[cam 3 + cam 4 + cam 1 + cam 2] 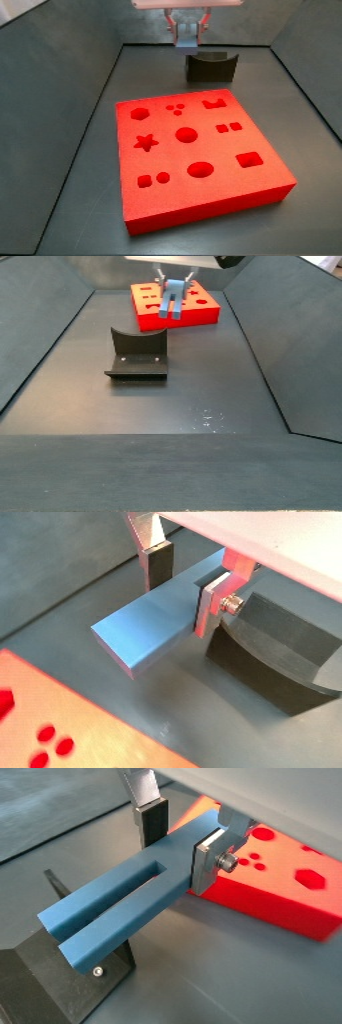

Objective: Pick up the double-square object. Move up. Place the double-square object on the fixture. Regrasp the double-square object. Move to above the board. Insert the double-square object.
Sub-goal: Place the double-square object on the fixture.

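Dark grey floor carried the board [201, 160] and fixture [135, 354]; the gripper [185, 838] hung between them, clamped on the double-square object [114, 906]; a loose grip risked tilt, jamming insertion.

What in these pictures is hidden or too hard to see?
- Gripper: its body is cut off by the edge in both wrist views.
- Long blue-grey bar-shaped peg: tiny in a side view; its slot cannot be seen there.
- Bright red recessed board: partly hidden behind the gripper in one side view.
- Dark notched fixture: partly cut off.
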